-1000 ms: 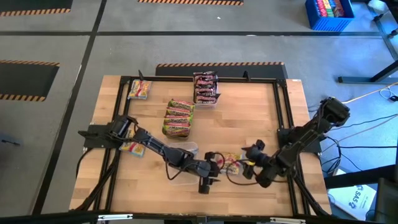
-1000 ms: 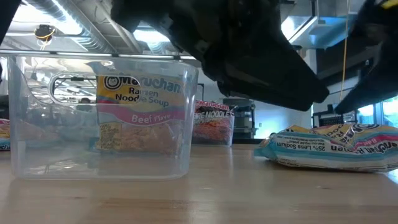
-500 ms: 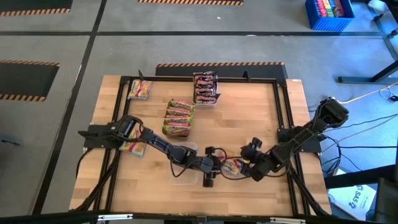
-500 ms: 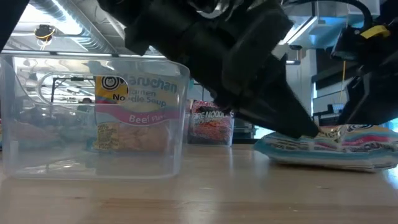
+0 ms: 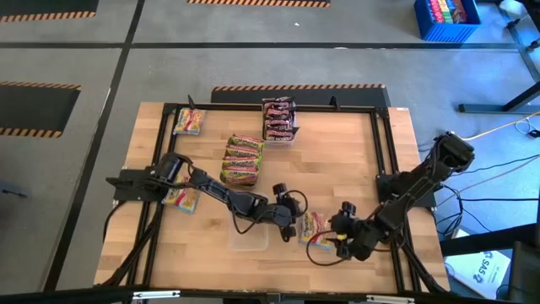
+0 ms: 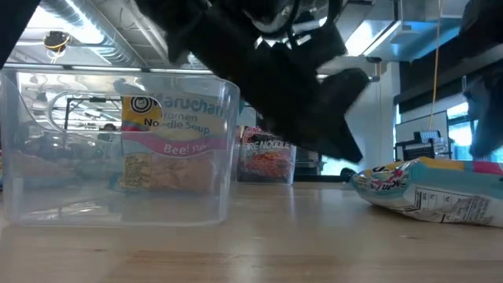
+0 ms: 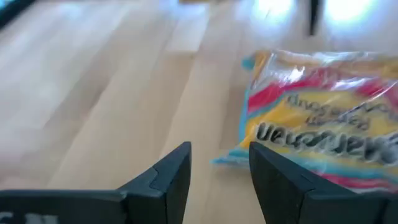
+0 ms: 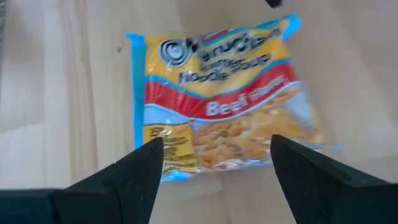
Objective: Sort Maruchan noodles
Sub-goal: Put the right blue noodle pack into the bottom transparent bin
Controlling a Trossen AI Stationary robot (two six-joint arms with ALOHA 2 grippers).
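Observation:
A yellow-pink Maruchan noodle packet point(image 5: 314, 230) lies flat on the wooden table near its front edge, label up point(image 8: 217, 93). My left gripper point(image 5: 294, 228) stands open just left of it and points at its end point(image 7: 219, 149), apart from the packet point(image 7: 323, 118). My right gripper point(image 5: 335, 240) hovers wide open on the packet's right side point(image 8: 216, 140), one finger over each side, touching nothing. Other noodle packets: a green-and-orange stack point(image 5: 242, 159), a dark brown-red stack point(image 5: 278, 118), and yellow-pink ones at the far left point(image 5: 190, 121) and by the left arm point(image 5: 181, 199).
A clear plastic tray point(image 5: 250, 238) point(image 6: 118, 149) stands left of the packet, under the left arm; in the low view a yellow-pink packet point(image 6: 177, 145) shows through its walls. A black frame point(image 5: 384, 160) rims the table. Bare wood lies between the stacks and the right rail.
My left gripper has swung from the tray's near side toward the far-right and turned, now pointing at the packet. My right gripper has drawn back toward the table's near edge and tipped. The packet has turned and shifted a little on the table.

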